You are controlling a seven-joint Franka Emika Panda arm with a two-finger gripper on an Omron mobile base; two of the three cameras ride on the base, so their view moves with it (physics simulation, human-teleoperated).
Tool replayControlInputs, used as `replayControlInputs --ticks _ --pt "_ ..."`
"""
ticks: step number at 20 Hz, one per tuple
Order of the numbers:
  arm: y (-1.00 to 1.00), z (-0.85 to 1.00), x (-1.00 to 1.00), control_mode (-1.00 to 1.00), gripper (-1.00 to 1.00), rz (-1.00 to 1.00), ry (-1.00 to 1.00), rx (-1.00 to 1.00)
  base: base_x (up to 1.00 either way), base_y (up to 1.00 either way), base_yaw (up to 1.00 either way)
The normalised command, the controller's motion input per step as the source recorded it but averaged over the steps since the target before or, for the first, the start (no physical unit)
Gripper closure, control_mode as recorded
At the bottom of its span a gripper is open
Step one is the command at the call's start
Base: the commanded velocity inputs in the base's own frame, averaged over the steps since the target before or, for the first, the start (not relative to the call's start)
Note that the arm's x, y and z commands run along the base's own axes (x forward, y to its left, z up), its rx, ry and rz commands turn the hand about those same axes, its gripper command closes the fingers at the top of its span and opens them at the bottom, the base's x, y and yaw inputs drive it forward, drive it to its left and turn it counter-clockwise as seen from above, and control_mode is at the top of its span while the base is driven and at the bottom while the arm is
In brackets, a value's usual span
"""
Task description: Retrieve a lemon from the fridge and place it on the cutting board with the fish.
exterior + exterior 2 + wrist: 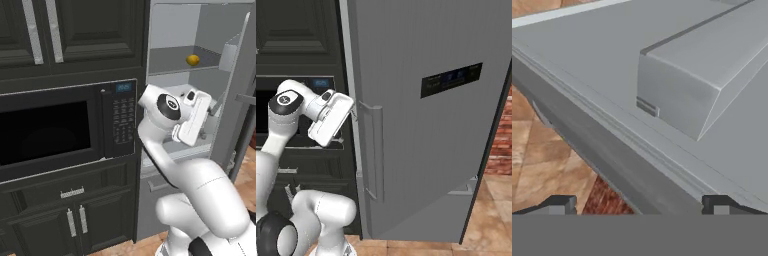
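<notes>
The fridge (pixel 175 30) stands open at the right of the black cabinets, its light grey inside showing. The lemon (pixel 192 60), small and yellow-orange, rests on an upper shelf near the front. My gripper (pixel 206 122) hovers below and in front of that shelf, at the fridge opening, turned toward the open door (pixel 421 125). In the hand view my gripper (pixel 639 205) is open, its fingertips (pixel 559 205) wide apart with nothing between them. That view shows the door's inner side and a grey door bin (pixel 692 75). The cutting board and the fish are out of view.
A black microwave (pixel 55 130) sits in the dark cabinets left of the fridge, with drawers and doors below it. The open door with its dark display panel (pixel 451 80) walls off the right side. Tiled floor (pixel 542 165) and a brick wall (pixel 502 135) lie beyond.
</notes>
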Motion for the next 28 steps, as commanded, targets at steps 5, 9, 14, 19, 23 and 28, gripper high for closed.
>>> replayControlInputs --ticks 5,9,14,19,23,28 --pt "-0.40 -0.09 0.10 -1.00 -1.00 0.00 0.01 0.00 0.00 0.00 0.00" --pt "-0.44 -0.12 0.00 -1.00 -1.00 0.00 0.00 0.00 0.00 0.00 0.00" --pt "-0.27 0.00 -0.17 -1.00 -1.00 0.00 0.00 0.00 0.00 0.00 0.00" --pt "-0.87 0.00 -0.66 -1.00 -1.00 -0.02 -0.05 0.02 0.00 0.00 0.00" --pt "-1.00 0.00 -0.56 -1.00 -1.00 -0.01 -0.02 0.03 0.00 0.00 0.00" --pt "-1.00 0.00 -0.19 -1.00 -1.00 0.00 -0.01 0.02 0.00 0.00 0.00"
